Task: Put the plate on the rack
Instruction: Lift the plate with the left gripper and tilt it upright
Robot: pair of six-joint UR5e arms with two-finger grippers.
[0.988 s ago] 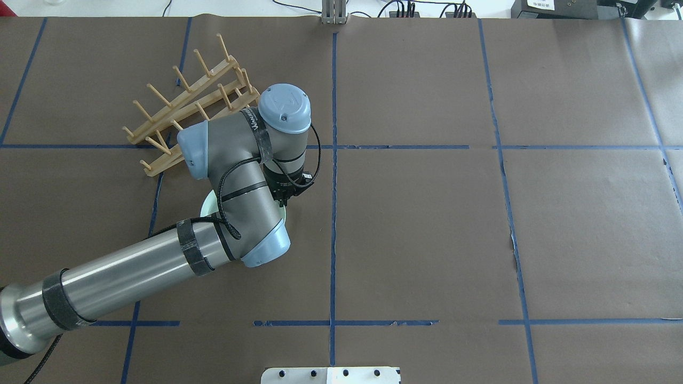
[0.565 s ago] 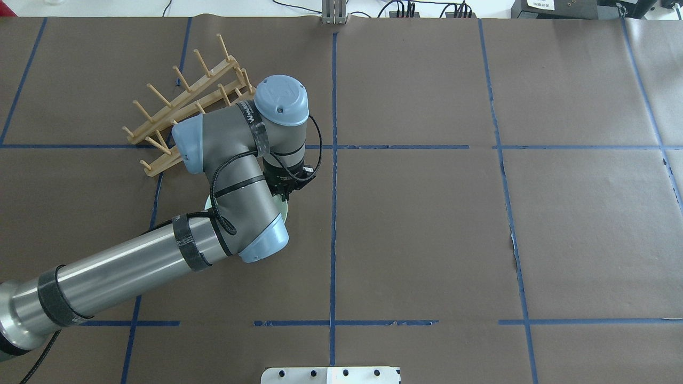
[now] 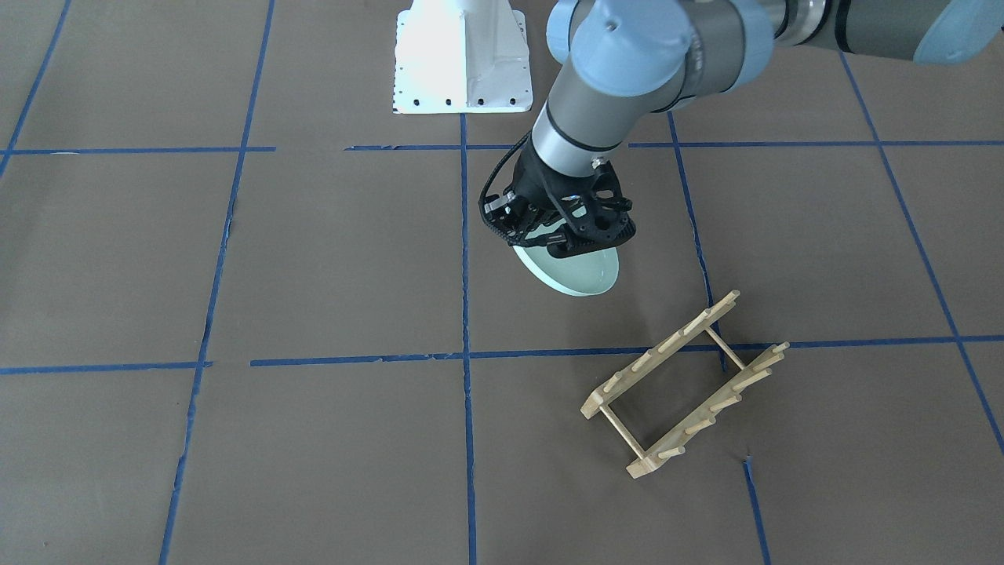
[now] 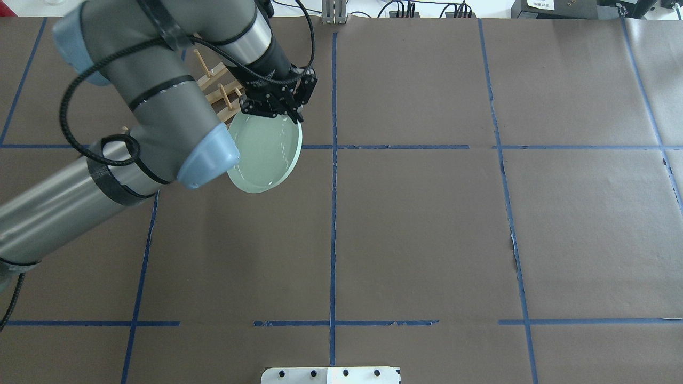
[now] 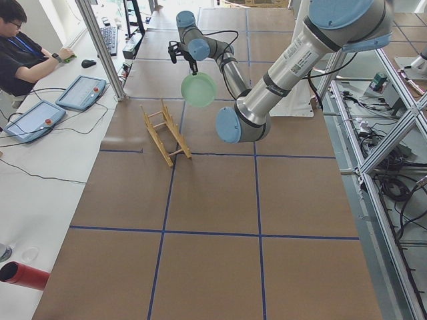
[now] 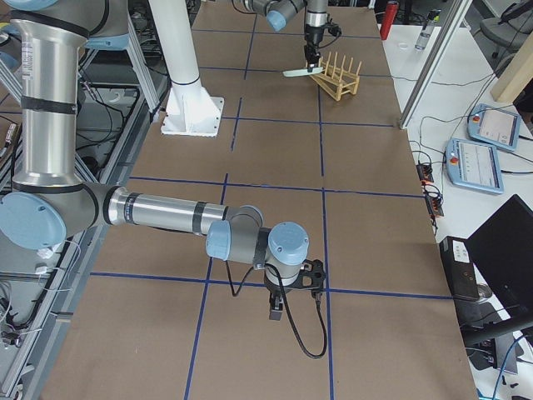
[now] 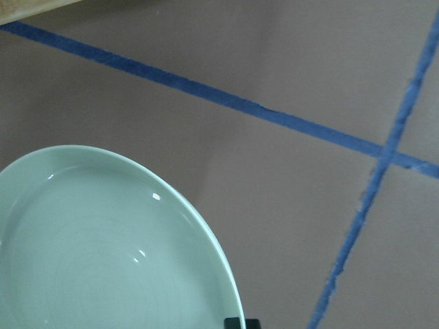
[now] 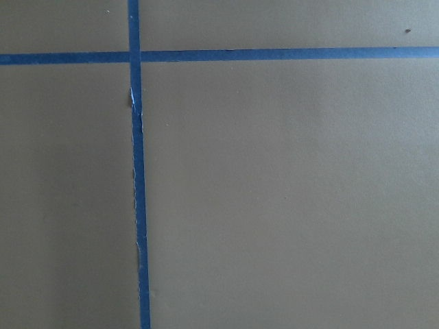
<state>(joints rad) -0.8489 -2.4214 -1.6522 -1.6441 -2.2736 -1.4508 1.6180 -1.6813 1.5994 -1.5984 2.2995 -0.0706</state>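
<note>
Plate: we hold the plate (image 4: 264, 154) in the air, off the table (image 4: 427, 224), its hollow face tilted up toward the overhead camera; it is not yet on the rack.
Left gripper: the left gripper (image 4: 275, 106) has its jaws clamped on the plate's rim at about 12 o'clock in the overhead view. The dish juts out sideways from the fingers, which leaves its free edge able to lead into a slot.
Rack: the rack (image 3: 682, 384) stands on the table at about 4 o'clock from the plate in the front-facing view, near but apart, skewed to the tape lines, pegs upright.
Right gripper: the right gripper (image 6: 276, 313) hangs low over the table, well apart from the work; we cannot tell whether its jaws are apart or together.
Next, as we judge: stand the plate more on edge, square it to a gap between pegs, then lower.
Risk: a rim pinch is a narrow hold, so the smooth plate may pivot.
</note>
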